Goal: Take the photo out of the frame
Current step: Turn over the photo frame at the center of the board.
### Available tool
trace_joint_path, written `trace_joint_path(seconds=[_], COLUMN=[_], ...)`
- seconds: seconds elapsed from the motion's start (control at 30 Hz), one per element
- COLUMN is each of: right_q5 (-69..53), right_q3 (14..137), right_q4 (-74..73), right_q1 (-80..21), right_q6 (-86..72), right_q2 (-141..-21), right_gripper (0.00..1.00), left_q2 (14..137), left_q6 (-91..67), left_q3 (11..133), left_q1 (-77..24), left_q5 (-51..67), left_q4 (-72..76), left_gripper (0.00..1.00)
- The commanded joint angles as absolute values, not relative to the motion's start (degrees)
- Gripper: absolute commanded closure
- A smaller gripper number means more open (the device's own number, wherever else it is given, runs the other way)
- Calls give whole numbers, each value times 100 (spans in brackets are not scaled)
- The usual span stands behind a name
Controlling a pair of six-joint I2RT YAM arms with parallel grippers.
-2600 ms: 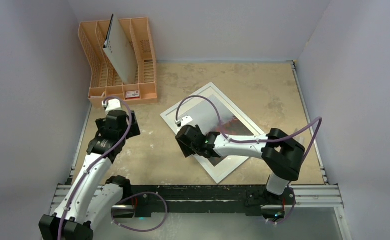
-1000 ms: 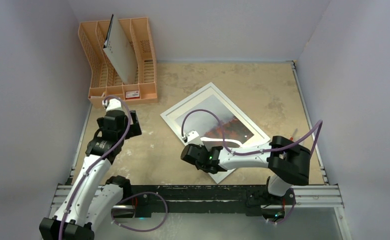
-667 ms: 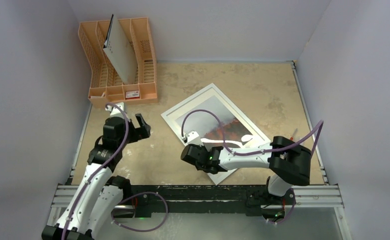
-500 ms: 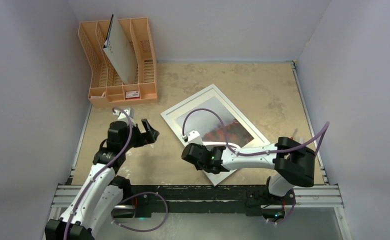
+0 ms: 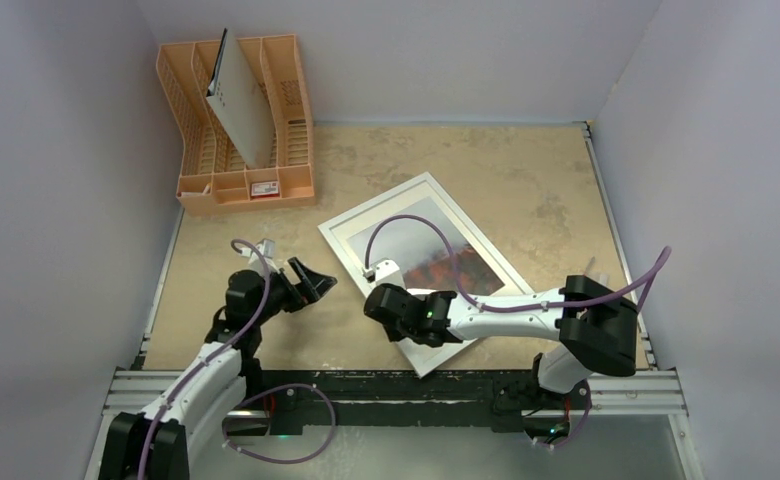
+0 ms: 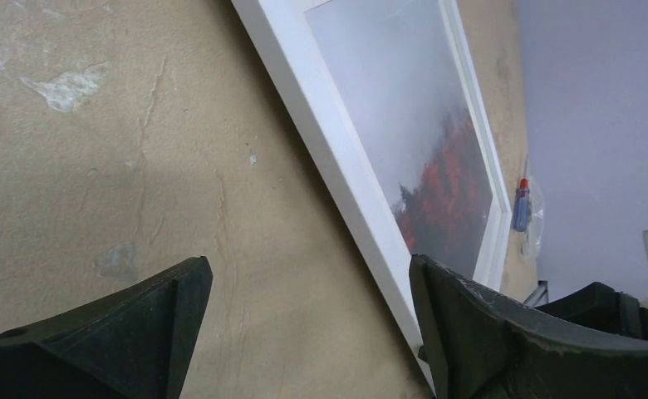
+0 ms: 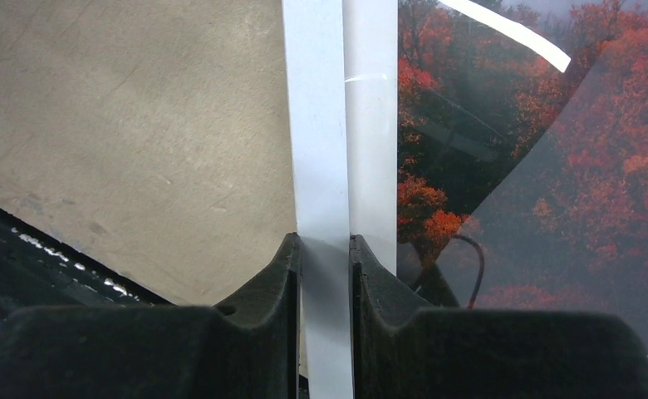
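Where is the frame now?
In the top view the frame lies angled mid-table, its near-left edge pinched by the right gripper, with the open left gripper to its left.

No legible wording, brand, number or sign in any view. Upper left of the overhead view, on the near lip of the orange rack (image 5: 292, 100): small red-and-white label (image 5: 264, 188), print too small to read.
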State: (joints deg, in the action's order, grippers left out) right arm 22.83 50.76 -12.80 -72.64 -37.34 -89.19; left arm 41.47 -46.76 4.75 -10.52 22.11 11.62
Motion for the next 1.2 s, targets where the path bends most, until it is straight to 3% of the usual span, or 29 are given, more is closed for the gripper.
trace_joint_path(seconds=[0.0,0.5,0.9,1.17], right_q5=[1902,1357,1336,1277], right_q3=[5399,5394,5366,5318], right_q4=[-757,-272,-260,-218], right_q1=[-7291,-7302,-7304,-7298], right_q6=[-4017,-4231,-4283,-4332], right_q2=[-8581,-8514,-8491,-8474], right_gripper=[90,90,90,90], left_q2=[4361,6827,8453,8913], left_q6=[-5380,-5885,-6211,-6457], left_q3=[153,-44,286,247], left_q1=[-1042,-2169,-2555,-2602], left_q5=[2392,1504,1535,1613], left_q4=[2839,5297,6838,7771], left_gripper=[7,17,46,67])
